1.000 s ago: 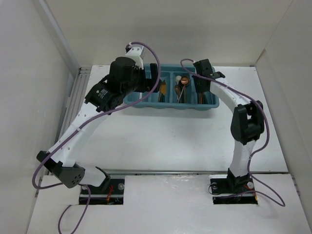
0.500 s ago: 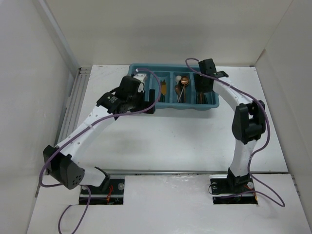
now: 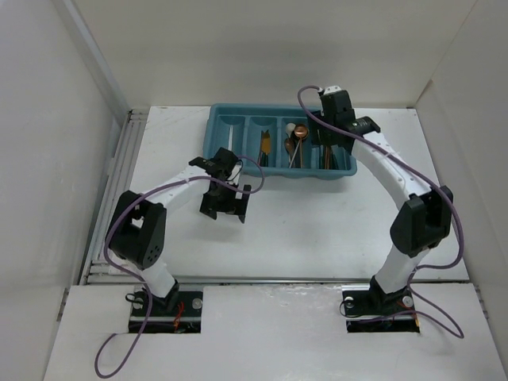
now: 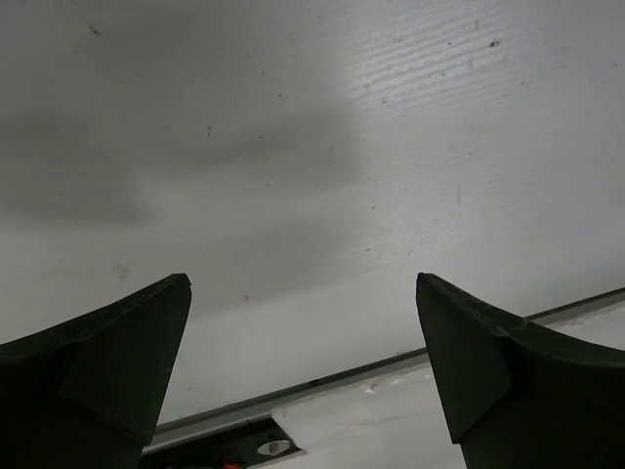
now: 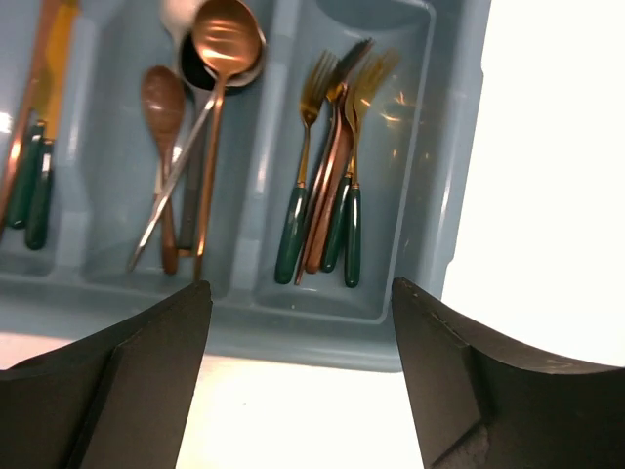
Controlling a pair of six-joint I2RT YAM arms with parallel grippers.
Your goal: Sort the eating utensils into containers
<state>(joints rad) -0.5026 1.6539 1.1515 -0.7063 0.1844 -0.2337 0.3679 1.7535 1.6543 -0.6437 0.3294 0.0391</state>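
Note:
The teal tray (image 3: pixel 278 174) of containers stands at the back of the table. Its right compartment holds several gold and copper forks with dark green handles (image 5: pixel 327 186). In the compartment beside it lie copper spoons (image 5: pixel 195 127) over a white and a black one. Further left are gold knives with dark handles (image 5: pixel 39 127). My right gripper (image 5: pixel 298 285) hangs open and empty above the tray's near wall (image 5: pixel 322 327), over the fork compartment (image 3: pixel 331 141). My left gripper (image 3: pixel 228 208) is open and empty over bare table in front of the tray (image 4: pixel 303 278).
White walls enclose the table on the left, back and right. A metal rail (image 4: pixel 391 366) runs along the table's near edge, with both arm bases in front of it. Purple cables loop along both arms (image 3: pixel 238 163).
My right gripper has opened over the fork compartment. The left arm has drawn back from the tray's left end toward the near side and now hangs over bare table.

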